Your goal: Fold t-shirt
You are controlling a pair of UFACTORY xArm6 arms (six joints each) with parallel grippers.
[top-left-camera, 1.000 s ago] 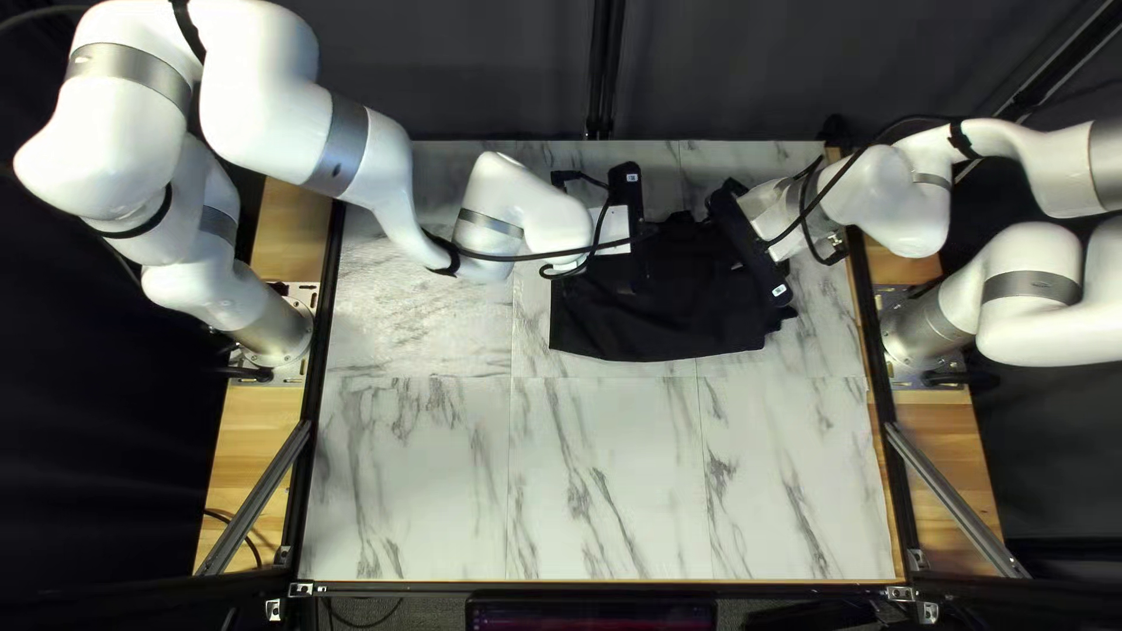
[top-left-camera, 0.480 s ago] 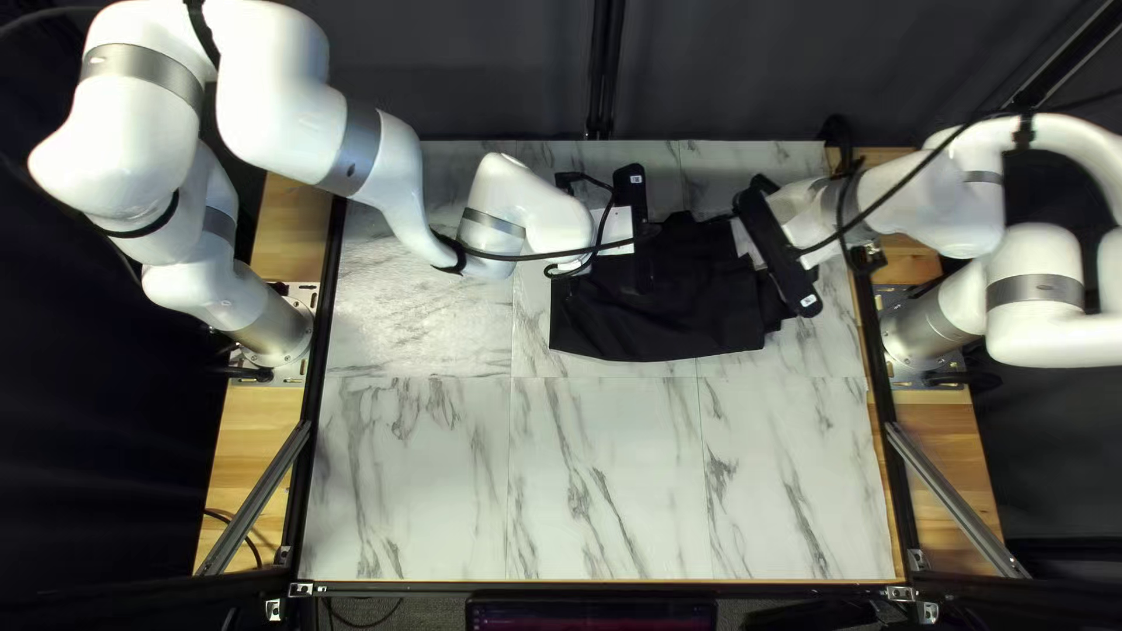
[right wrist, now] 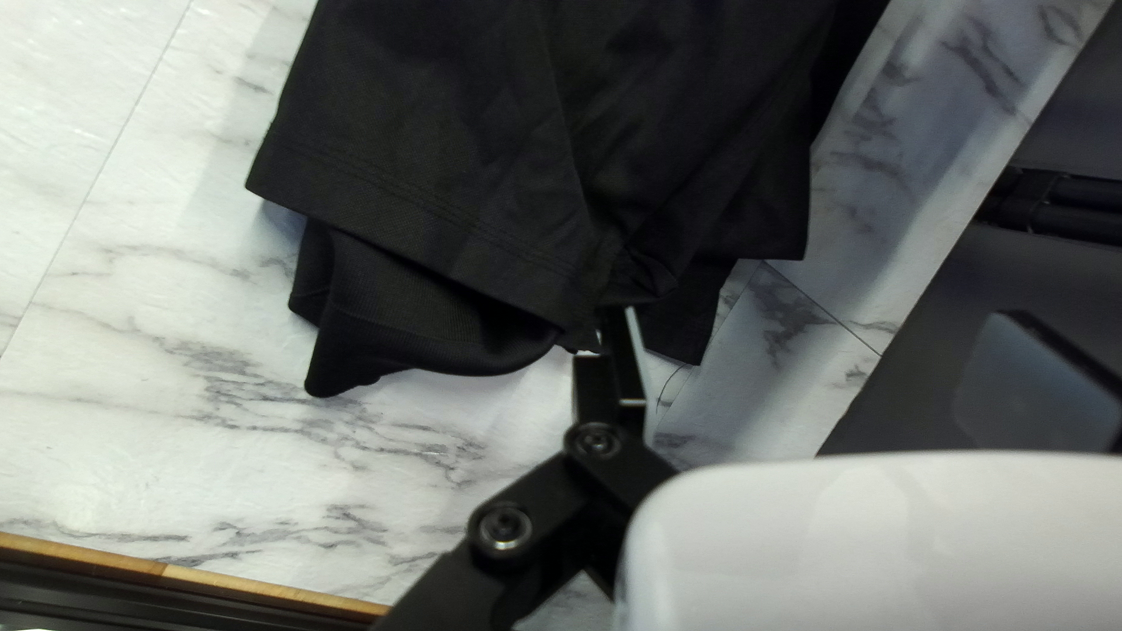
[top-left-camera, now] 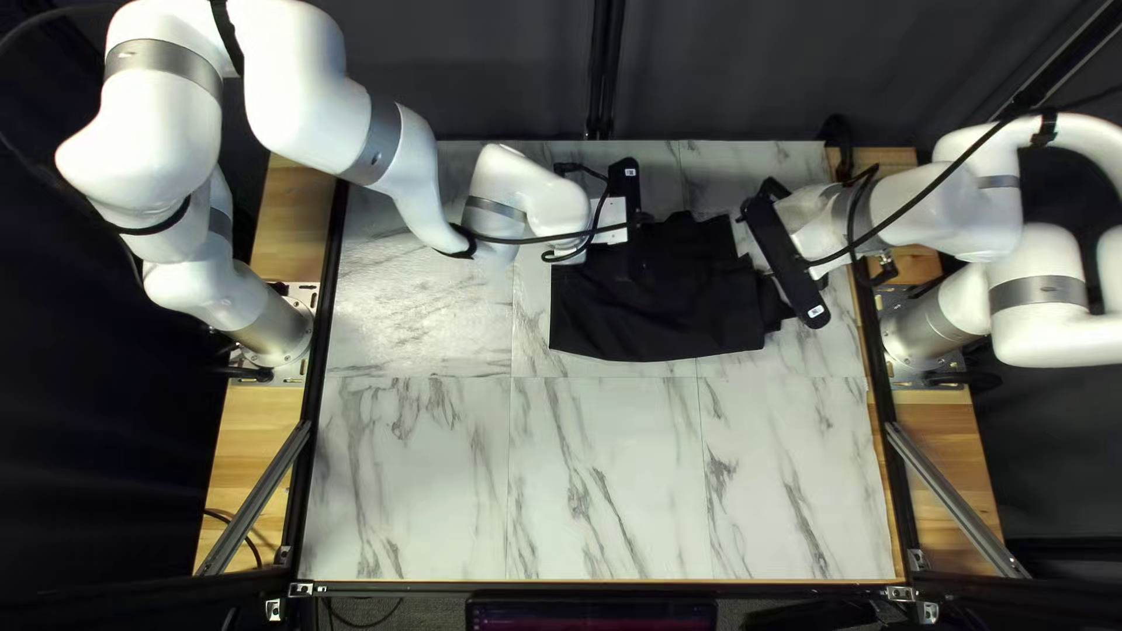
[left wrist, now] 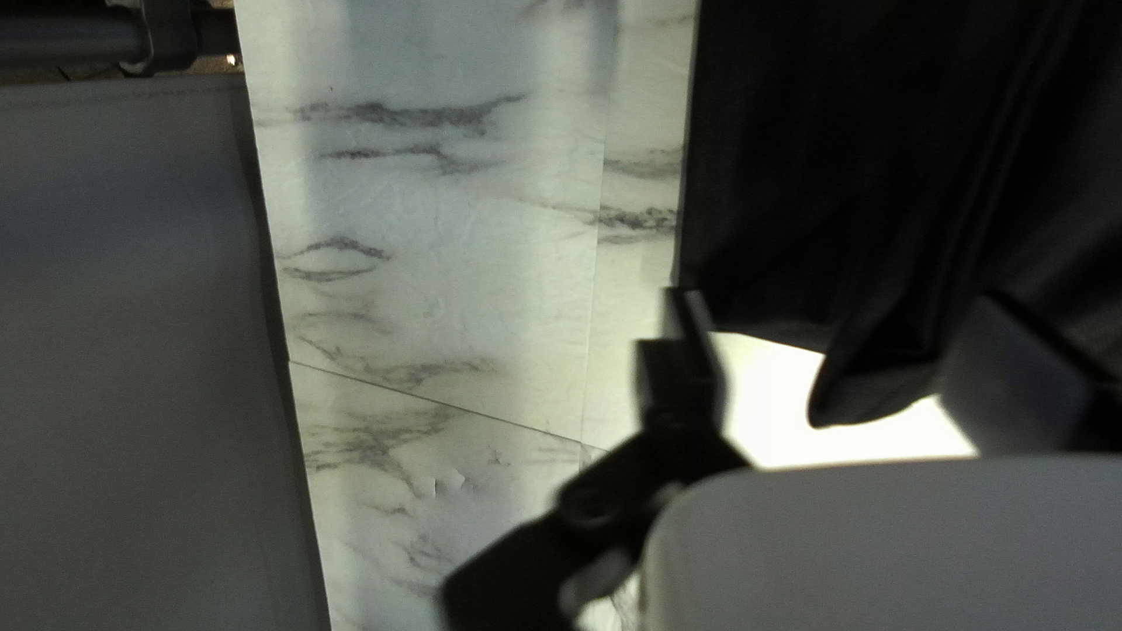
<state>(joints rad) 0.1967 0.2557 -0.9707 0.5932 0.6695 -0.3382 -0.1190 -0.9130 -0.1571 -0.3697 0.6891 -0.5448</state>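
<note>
backing off rightward, my right gripper sits wide, left gripper too; roomy tabletop runs from shirt to near edge.

- Table: white marble-patterned surface, grey veining, thin seams.
- T-shirt: black; lies directly on the table, apparently in loose layers; far side partly hidden.
- Cross seam: just on the t-shirt's near side.
- Wooden side strips: well apart from the t-shirt, left and right.
</note>
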